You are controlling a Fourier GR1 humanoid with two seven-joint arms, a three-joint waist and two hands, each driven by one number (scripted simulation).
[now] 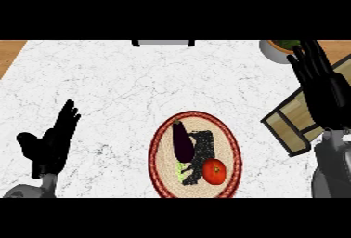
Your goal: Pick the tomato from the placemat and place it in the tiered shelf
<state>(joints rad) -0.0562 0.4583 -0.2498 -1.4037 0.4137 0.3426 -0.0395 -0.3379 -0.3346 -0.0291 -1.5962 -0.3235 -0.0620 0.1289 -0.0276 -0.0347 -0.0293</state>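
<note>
A red tomato (214,171) lies on the lower right part of a round woven placemat (226,139) with a dark red rim. A dark purple eggplant (182,140) lies beside it, and a black figure is printed on the mat. The tiered shelf (291,122), wooden with a black frame, stands at the right edge. My right hand (321,88) is open, fingers straight, raised over the shelf and well above and right of the tomato. At the lower left my left hand (53,142) rests open, fingers up, far from the mat.
A white pot with a green plant (280,48) stands at the back right corner, just left of my right hand's fingertips. A grey object (163,42) sits at the counter's far edge. The white marble counter (103,83) stretches between the hands.
</note>
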